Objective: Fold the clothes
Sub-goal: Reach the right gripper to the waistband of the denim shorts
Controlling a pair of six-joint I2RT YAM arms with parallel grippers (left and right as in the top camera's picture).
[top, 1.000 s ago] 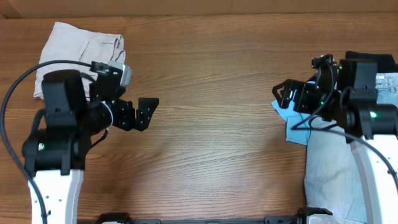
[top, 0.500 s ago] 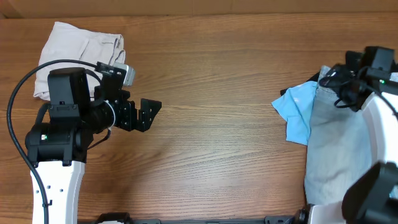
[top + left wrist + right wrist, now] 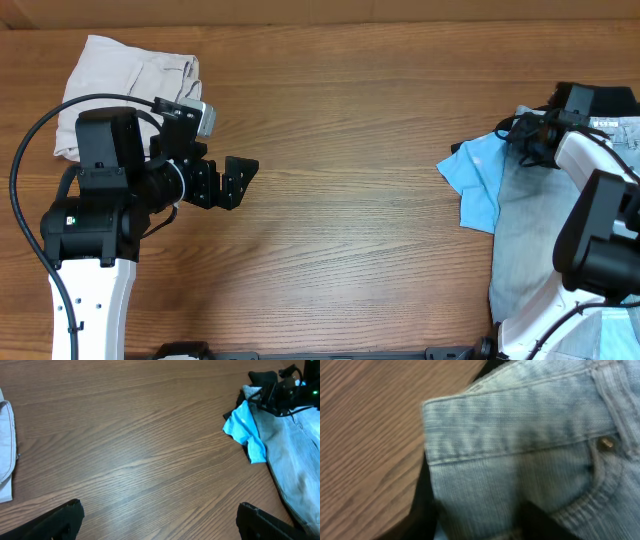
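Observation:
The light-blue denim shorts (image 3: 530, 235) lie at the table's right edge, also seen in the left wrist view (image 3: 295, 455). A sky-blue T-shirt (image 3: 475, 175) lies partly under their left side. A black garment (image 3: 261, 379) shows at the far end of the pile. Folded beige shorts (image 3: 130, 80) lie at the back left. My right gripper (image 3: 527, 132) is down on the denim waistband (image 3: 520, 420). Its fingers (image 3: 482, 520) are apart with flat denim between them. My left gripper (image 3: 240, 180) is open and empty above bare wood (image 3: 157, 510).
The wooden table (image 3: 350, 220) lies between the two arms. The left arm's black cable (image 3: 30, 150) loops next to the beige shorts. The denim hangs over the table's front right edge.
My right arm has swung from above the T-shirt to the back right and come down onto the denim waistband, uncovering the T-shirt. The left arm has barely moved.

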